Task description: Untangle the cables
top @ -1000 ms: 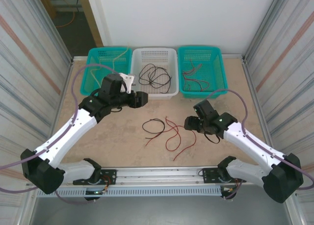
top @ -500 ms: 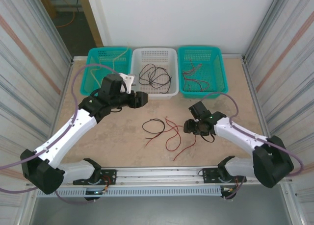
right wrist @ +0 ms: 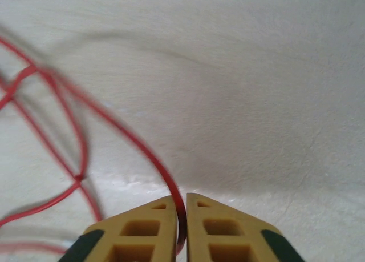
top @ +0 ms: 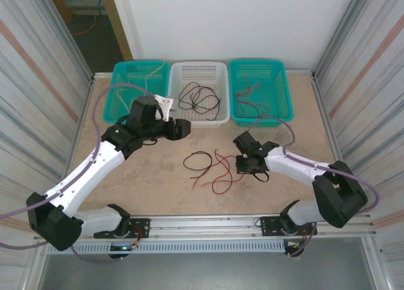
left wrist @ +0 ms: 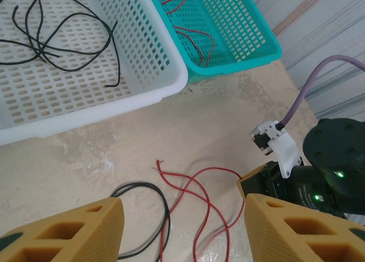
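My right gripper (right wrist: 180, 200) pinches the red cable (right wrist: 149, 152), right of the loose black cable (left wrist: 137, 185). Left gripper (left wrist: 182, 204) hangs spread wide beside the white basket (left wrist: 114, 109).

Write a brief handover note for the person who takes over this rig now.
Right gripper: shut on the red cable on the table.
Left gripper: open, above the table.
Black cable seems to cross the red one.
Done: other black cables in white basket, red ones in right teal basket, pale yellow ones in left teal basket.
To do: separate the red and black pair, bin each.
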Tool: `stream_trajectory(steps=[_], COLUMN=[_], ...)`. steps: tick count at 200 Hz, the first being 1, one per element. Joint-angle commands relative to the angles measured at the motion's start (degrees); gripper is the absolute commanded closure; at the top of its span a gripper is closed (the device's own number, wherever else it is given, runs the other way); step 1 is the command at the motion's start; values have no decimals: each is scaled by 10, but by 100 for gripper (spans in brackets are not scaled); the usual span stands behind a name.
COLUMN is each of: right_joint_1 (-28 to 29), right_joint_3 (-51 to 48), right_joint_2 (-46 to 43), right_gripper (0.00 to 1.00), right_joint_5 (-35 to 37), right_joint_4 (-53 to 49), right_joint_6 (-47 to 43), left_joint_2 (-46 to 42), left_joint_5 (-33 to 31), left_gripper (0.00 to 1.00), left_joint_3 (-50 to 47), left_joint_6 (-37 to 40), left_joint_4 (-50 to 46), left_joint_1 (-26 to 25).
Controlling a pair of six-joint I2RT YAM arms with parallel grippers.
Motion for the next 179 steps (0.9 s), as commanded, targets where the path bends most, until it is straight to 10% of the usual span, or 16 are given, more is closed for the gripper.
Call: stream_trajectory(steps=[1, 107, 179], right_joint_1=[40, 171, 187], right_joint_3=[54, 271, 295], right_joint_2=[-60, -194, -284], right_gripper=[92, 100, 100], right_joint_5=[55, 88, 86], right_joint_4=[-56, -148, -91], right_joint_6=[-17, -108, -120], left_joint_2=[11, 69, 97], left_joint_5=[38, 65, 69], left_gripper=[41, 21, 43], left_joint_3=[8, 38, 21], left_joint_6=[9, 103, 90], left_joint_4=[37, 118, 129], left_joint_1=[-2, -87, -87])
